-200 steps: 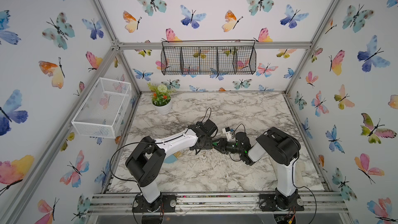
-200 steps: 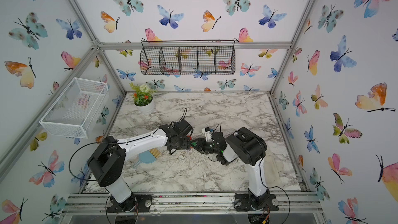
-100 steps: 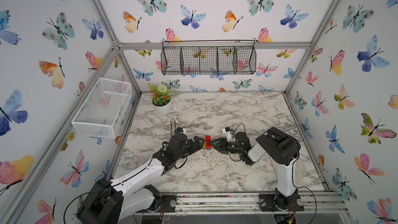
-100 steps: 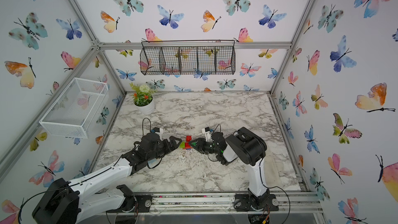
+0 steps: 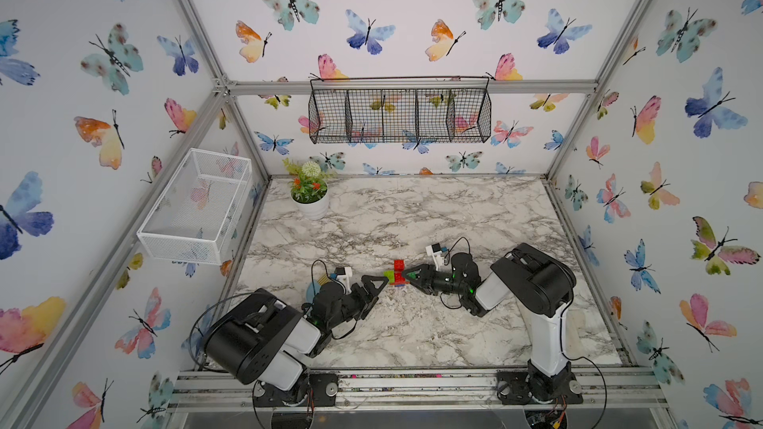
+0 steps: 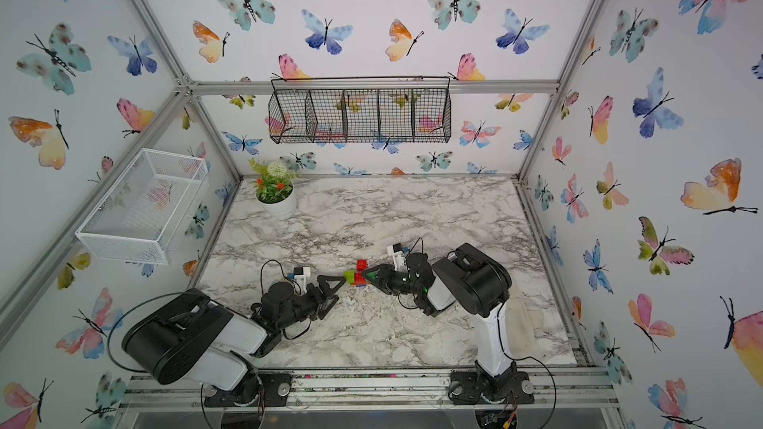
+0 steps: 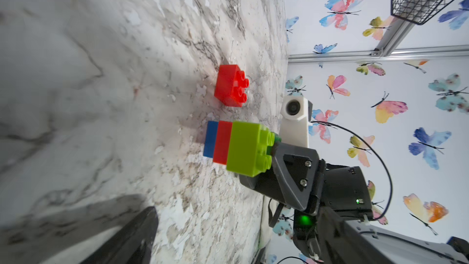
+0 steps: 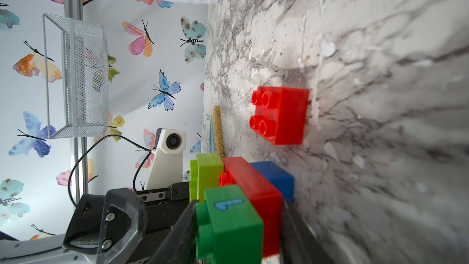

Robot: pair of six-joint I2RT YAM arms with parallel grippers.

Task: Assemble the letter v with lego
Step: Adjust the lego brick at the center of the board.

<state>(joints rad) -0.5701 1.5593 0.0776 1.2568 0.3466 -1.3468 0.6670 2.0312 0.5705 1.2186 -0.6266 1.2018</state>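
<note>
- Right pincer (image 5: 406, 275) is clenched on the small stack of joined glossy plastic studded bricks (image 5: 395, 277), lower centre in both top views.
- One finger (image 8: 181, 227) sits over the stud side of the dark green square brick (image 8: 229, 222). The other is under the long red brick (image 8: 253, 189).
- Stack order from the bottom: blue square brick (image 7: 210, 139), then the long red brick, then the lime square brick (image 7: 247, 148) and the dark green square brick side by side on top.
- The blue square brick is right at the marbled worktop (image 5: 413, 216); can't tell if it touches.
- The stack's long axis runs left-right in the top views. The lime end faces the left pincer and the green end is in the right pincer. Studs point up, away from the worktop.
- Left pincer (image 5: 376, 293) is released, spread wide and empty. It is just beside the lime end, not touching.
- Loose red square brick (image 5: 399, 264) lies flat on the worktop, studs up. It is just above the stack in the top views, apart from it.
- Tan-and-blue hand brush (image 8: 217, 128) lies on the worktop beyond the lime end, mostly hidden by the left arm in the top views.
</note>
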